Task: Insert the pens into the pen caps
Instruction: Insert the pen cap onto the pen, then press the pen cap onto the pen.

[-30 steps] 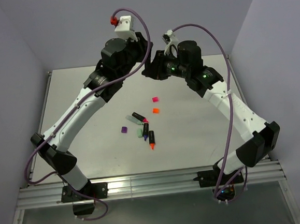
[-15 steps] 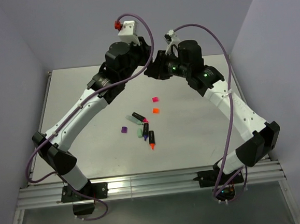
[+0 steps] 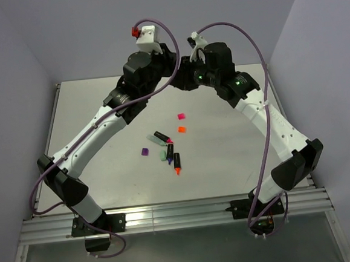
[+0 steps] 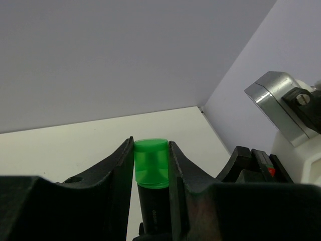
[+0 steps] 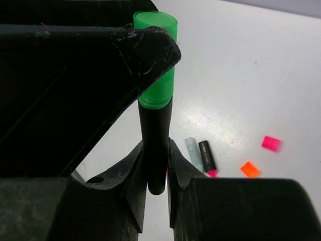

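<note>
A green pen cap sits on the end of a black pen barrel. My left gripper is shut on the green cap. My right gripper is shut on the barrel below the cap. Both grippers meet high above the far part of the table, left gripper against right gripper. On the table lie a pink-tipped pen, an orange-tipped pen, a pink cap, an orange cap and a purple cap.
A pale teal capped pen lies beside the pink-tipped pen below my right gripper. The pink cap and orange cap lie to its right. Grey walls close in the table at the back and sides.
Both wrists have stayed at about the same height, the right one has moved a little sideways, and the two grippers are still shut on the pen.
</note>
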`<state>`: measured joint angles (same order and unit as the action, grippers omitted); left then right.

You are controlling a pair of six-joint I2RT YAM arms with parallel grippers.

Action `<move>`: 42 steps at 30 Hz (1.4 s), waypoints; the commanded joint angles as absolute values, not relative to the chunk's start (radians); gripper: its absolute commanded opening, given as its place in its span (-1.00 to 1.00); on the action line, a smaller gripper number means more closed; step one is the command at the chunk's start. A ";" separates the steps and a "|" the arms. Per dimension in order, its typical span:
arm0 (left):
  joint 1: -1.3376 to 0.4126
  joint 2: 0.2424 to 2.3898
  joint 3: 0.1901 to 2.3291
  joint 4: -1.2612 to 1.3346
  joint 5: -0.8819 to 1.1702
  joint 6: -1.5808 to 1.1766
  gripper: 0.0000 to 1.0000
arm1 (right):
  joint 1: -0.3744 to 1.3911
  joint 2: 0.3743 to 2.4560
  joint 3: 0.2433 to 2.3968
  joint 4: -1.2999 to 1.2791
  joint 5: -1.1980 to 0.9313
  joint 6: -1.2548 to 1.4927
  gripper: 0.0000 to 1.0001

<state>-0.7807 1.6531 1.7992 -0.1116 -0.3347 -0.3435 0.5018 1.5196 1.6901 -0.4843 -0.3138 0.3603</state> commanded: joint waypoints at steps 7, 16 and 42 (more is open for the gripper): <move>-0.787 1.499 1.743 -0.166 -0.210 -0.376 -0.36 | 0.489 1.451 1.756 -0.245 -0.256 0.207 -1.00; -0.693 1.434 1.730 -0.129 -0.051 -0.413 0.73 | 0.488 1.456 1.738 -0.219 -0.362 0.201 -1.00; -0.173 1.276 1.645 -0.051 0.892 -0.418 0.13 | 0.391 1.356 1.396 0.066 -1.230 0.468 -1.00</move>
